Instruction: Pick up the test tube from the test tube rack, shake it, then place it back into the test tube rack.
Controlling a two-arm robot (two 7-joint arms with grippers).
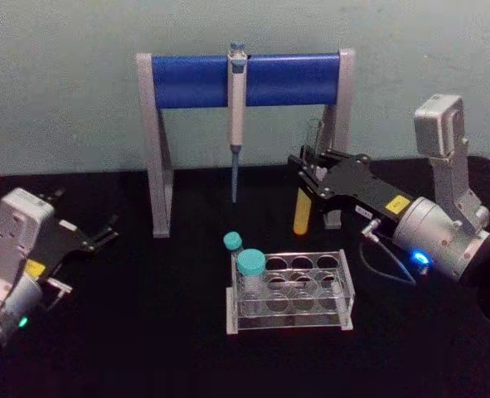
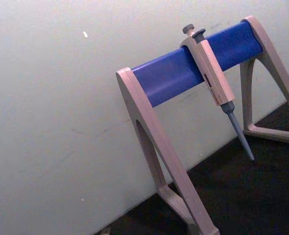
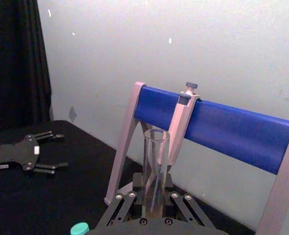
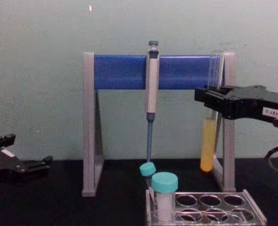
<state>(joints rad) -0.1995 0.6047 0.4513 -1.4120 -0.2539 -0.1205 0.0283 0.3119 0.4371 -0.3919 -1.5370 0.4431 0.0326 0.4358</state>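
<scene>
The test tube (image 4: 208, 141) hangs upright in the air, clear glass with yellow-orange liquid (image 1: 302, 217) in its lower part. My right gripper (image 4: 210, 100) is shut on its middle, above and behind the right end of the test tube rack (image 1: 346, 288). The right wrist view looks along the tube's open top (image 3: 155, 161) between the fingers (image 3: 127, 205). The clear rack (image 4: 251, 209) sits on the black table. My left gripper (image 1: 99, 232) rests open and idle at the far left of the table, also seen as a black claw (image 3: 56, 151).
Two teal-capped vials (image 1: 251, 264) (image 1: 232, 241) stand at the rack's left end. Behind it stands the grey-and-blue pipette stand (image 1: 245, 79) with a pipette (image 4: 152, 89) hanging down. The wall is close behind, and a cable (image 1: 385, 265) loops beside the right arm.
</scene>
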